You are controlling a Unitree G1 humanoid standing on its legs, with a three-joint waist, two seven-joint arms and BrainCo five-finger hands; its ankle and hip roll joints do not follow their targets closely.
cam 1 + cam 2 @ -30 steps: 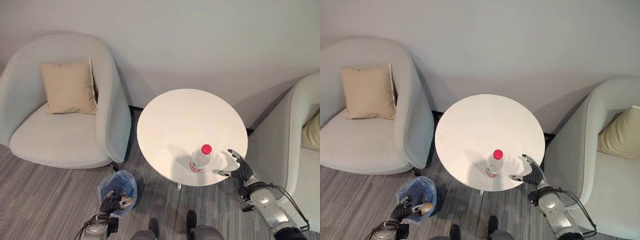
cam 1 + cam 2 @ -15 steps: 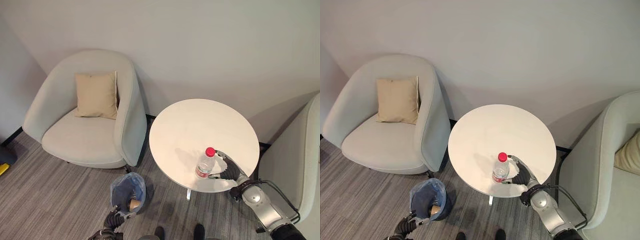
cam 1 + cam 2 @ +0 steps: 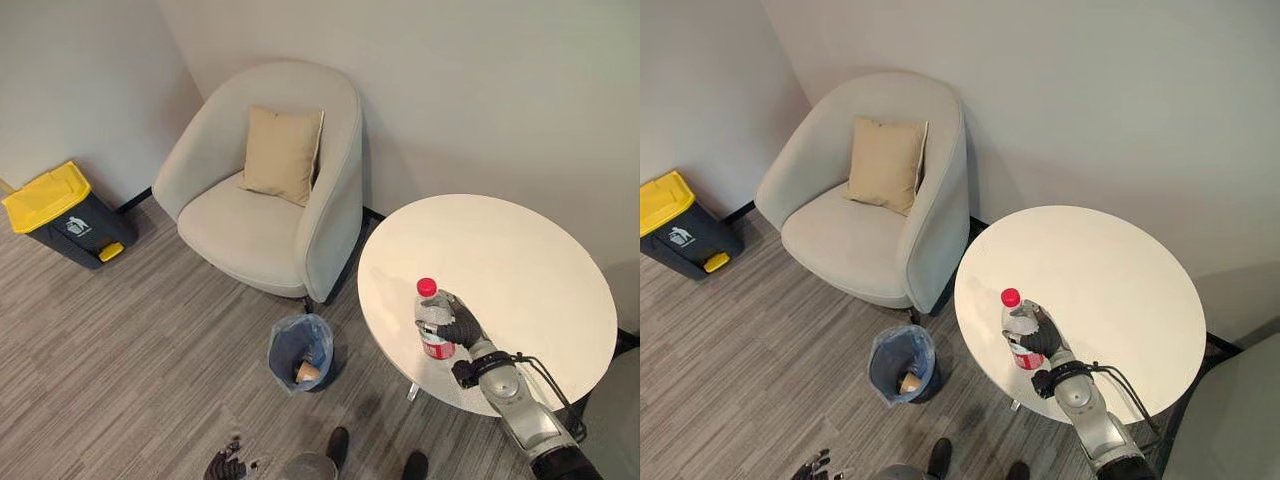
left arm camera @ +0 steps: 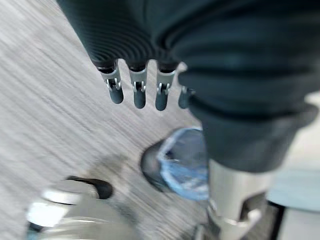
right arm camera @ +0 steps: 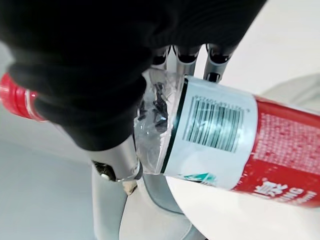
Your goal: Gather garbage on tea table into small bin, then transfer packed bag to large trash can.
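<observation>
A clear plastic bottle (image 3: 431, 312) with a red cap and red label stands upright on the round white tea table (image 3: 530, 260), near its front left edge. My right hand (image 3: 463, 326) is shut on it, fingers and thumb curled round its body, as the right wrist view shows on the bottle (image 5: 225, 130). The small bin (image 3: 300, 352), lined with a blue bag, stands on the floor between armchair and table, with a brown cup (image 3: 307, 372) inside. My left hand (image 3: 225, 465) hangs low over the floor, fingers (image 4: 139, 92) relaxed and holding nothing.
A large grey trash can (image 3: 65, 213) with a yellow lid stands against the wall at the far left. A pale armchair (image 3: 240, 225) with a tan cushion (image 3: 282, 155) sits behind the small bin. Grey striped floor lies between them.
The camera has swung left, bringing the large trash can into view. My right hand has gone from open beside the bottle to curled round it. The left hand has moved away from the bin.
</observation>
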